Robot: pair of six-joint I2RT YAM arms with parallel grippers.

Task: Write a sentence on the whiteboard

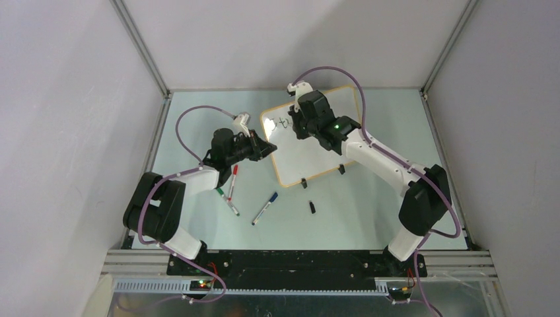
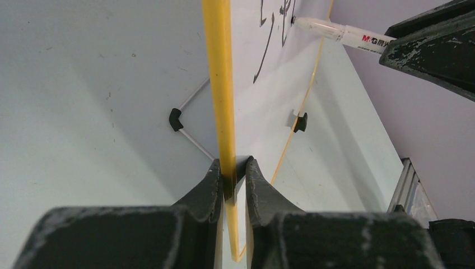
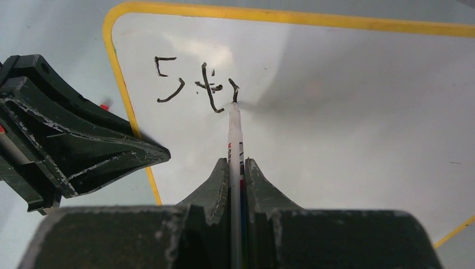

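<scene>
The whiteboard (image 1: 307, 158) lies tilted on the table, white with a yellow rim (image 2: 217, 84). My left gripper (image 1: 267, 146) (image 2: 234, 168) is shut on the whiteboard's left edge, with the rim pinched between its jaws. My right gripper (image 1: 298, 124) (image 3: 236, 165) is shut on a white marker (image 3: 234, 129) (image 2: 336, 32). The marker's tip touches the board (image 3: 347, 123) at the end of the sentence (image 3: 196, 84) (image 1: 285, 123). The sentence is a few black strokes near the top left corner. A finger of my left gripper (image 3: 101, 140) shows at the board's left rim.
Loose markers lie on the table in front of the board: a red-capped one (image 1: 233, 179), a green-capped one (image 1: 224, 198) and a blue-capped one (image 1: 265, 208). A black cap (image 1: 312, 207) lies alone. Two black clip feet (image 1: 304, 183) (image 1: 341, 169) sit on the board's near edge. Enclosure walls surround the table.
</scene>
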